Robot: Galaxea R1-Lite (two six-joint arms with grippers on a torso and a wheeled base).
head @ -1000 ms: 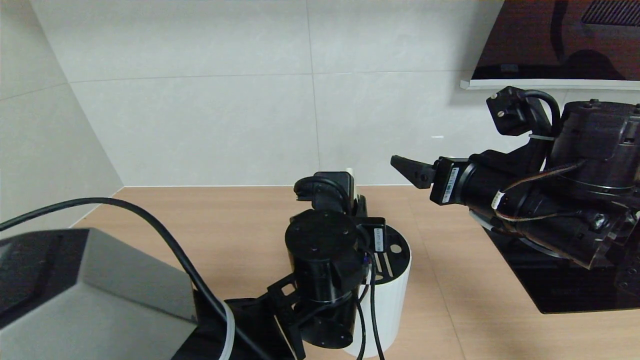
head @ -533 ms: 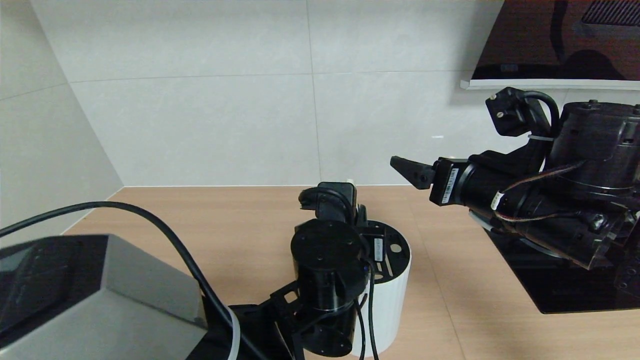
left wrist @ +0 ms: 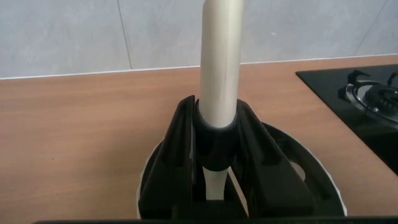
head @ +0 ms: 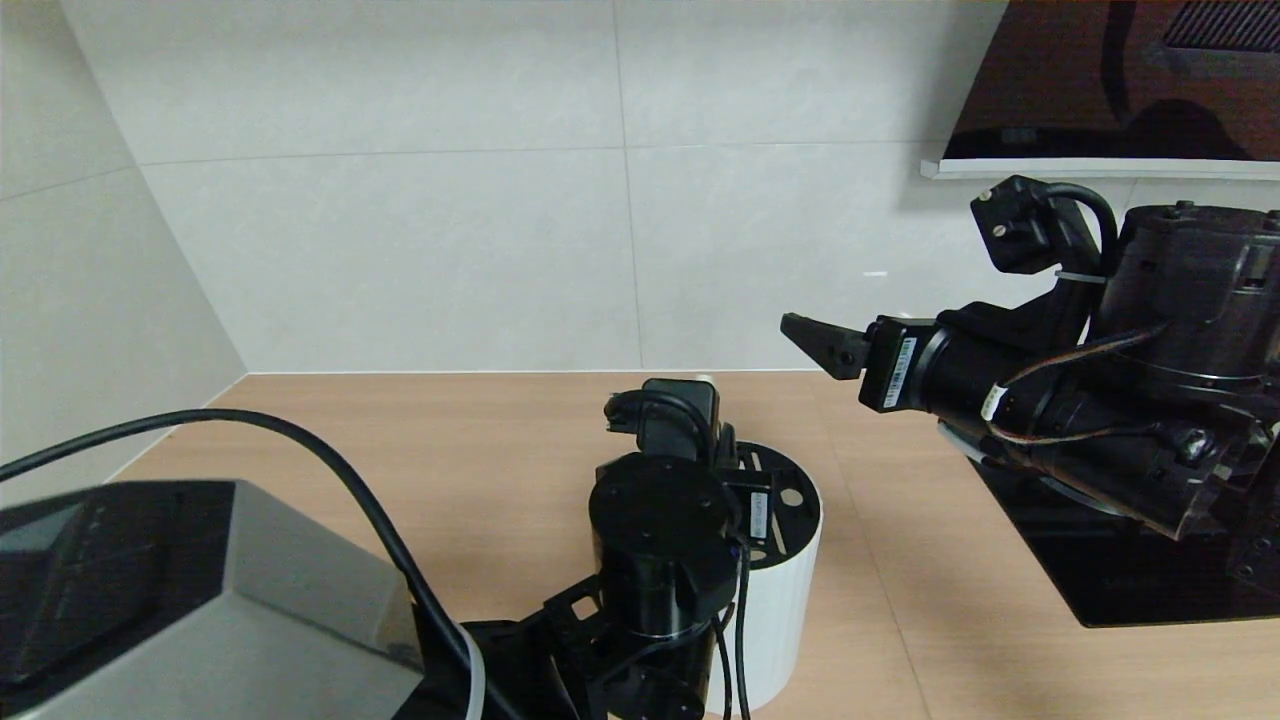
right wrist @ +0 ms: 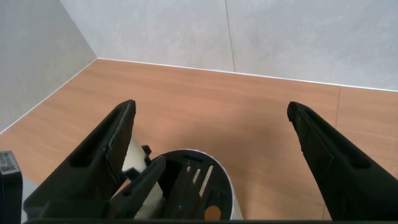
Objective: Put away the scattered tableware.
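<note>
No text I can read from here. White sticker [head: 757,512] on left arm [head: 660,520] near wrist: dark print, too small to make out. Second white sticker [head: 905,358] on right arm [head: 1010,400]: barcode-like lines, characters illegible. Small white tag [head: 991,400] further back on same arm: can't tell if printed. Right wrist view catches pale sticker edge [right wrist: 7,163]: faint marks only, unreadable.

Cream utensil handle [left wrist: 221,56] upright over white slotted holder [head: 790,590].
</note>
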